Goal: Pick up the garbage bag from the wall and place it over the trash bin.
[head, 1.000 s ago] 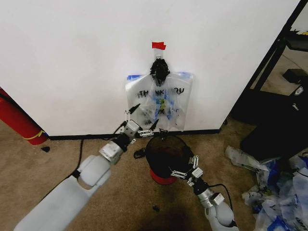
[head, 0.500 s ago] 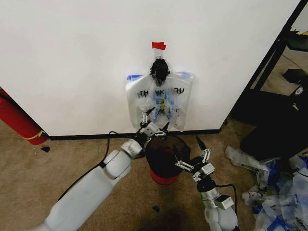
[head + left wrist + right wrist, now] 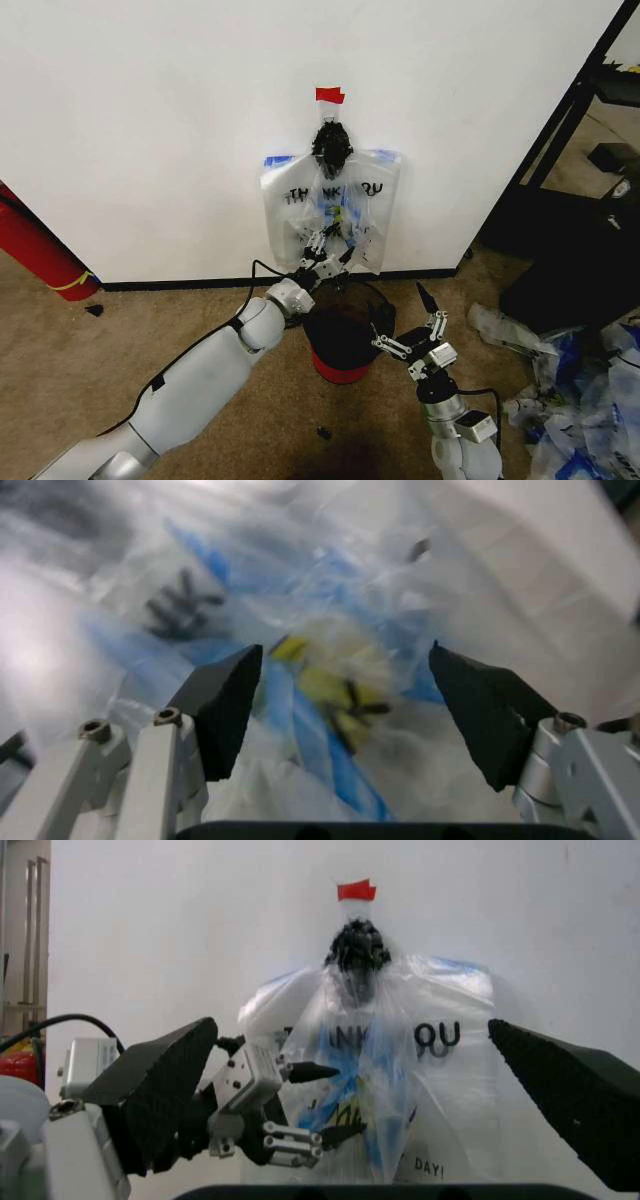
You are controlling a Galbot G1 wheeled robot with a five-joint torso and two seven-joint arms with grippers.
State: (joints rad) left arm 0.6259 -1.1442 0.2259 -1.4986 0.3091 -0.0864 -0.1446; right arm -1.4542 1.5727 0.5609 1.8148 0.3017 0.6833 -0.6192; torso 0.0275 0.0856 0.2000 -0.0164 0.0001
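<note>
The garbage bag (image 3: pixel 330 212) hangs flat on the white wall, whitish and crinkly with black print and a yellow face, under a black knotted clump (image 3: pixel 331 145) and red tape. My left gripper (image 3: pixel 331 250) is open at the bag's lower middle. In the left wrist view its dark fingers (image 3: pixel 222 701) stand wide on either side of the yellow print of the bag (image 3: pixel 330 682). The trash bin (image 3: pixel 345 335), black with a red base, stands on the carpet right below. My right gripper (image 3: pixel 412 322) is open just right of the bin, facing the bag (image 3: pixel 400 1057) and the left gripper (image 3: pixel 322 1102).
A long red cylinder (image 3: pixel 35 250) leans at the far left by the wall. A black rack (image 3: pixel 575 110) and dark equipment stand at the right, with a heap of plastic bags (image 3: pixel 575 395) on the carpet. A black cable (image 3: pixel 255 272) trails along my left arm.
My left gripper has moved right and down, from left of the bin to the bag's lower middle. The right gripper has shifted right and risen beside the bin.
</note>
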